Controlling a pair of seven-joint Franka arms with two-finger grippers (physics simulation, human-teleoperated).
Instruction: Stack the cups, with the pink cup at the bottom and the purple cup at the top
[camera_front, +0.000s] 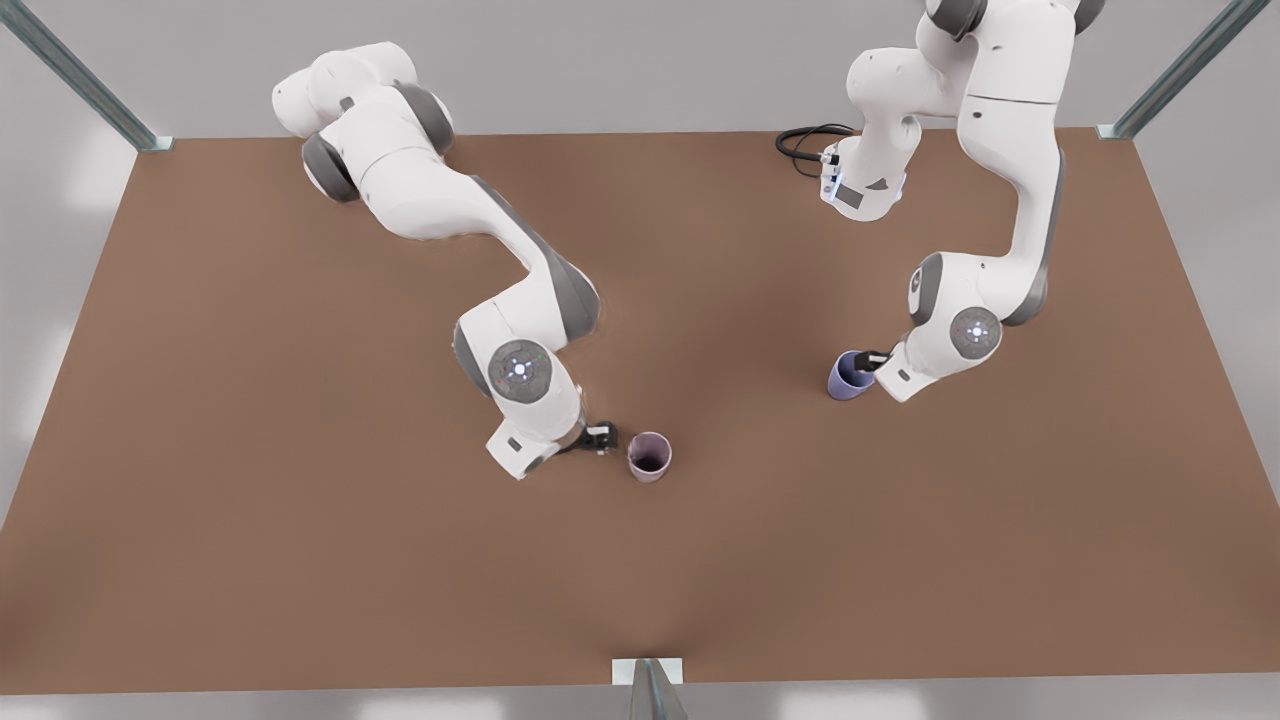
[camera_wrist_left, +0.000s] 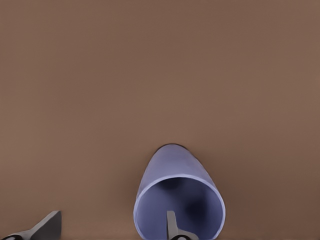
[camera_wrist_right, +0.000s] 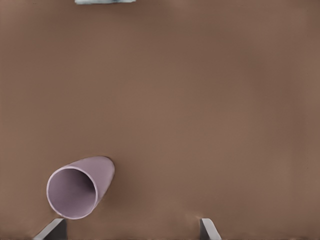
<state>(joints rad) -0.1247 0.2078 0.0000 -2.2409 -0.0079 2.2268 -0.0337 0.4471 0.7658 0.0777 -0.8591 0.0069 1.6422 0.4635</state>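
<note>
Pink comes first: the pink cup (camera_front: 649, 457) stands upright on the brown bench (camera_front: 300, 560), nearest the front edge. Just beside it, on the front view's left, is the right gripper (camera_front: 603, 437). Its jaws are open and hold nothing, and the cup is a little to one side of them, not between them.

Well apart, on the front view's right, is the purple cup (camera_front: 848, 376). The left gripper (camera_front: 874, 362) is at this cup's rim. One finger (camera_wrist_left: 172, 226) is inside the cup and the other is outside. The jaws are spread apart and have not closed on the wall yet.

I think the step now is grabbing the purple cup. Next the jaws need to pinch the rim, lift the cup, carry it over the pink cup and lower it straight in.
</note>
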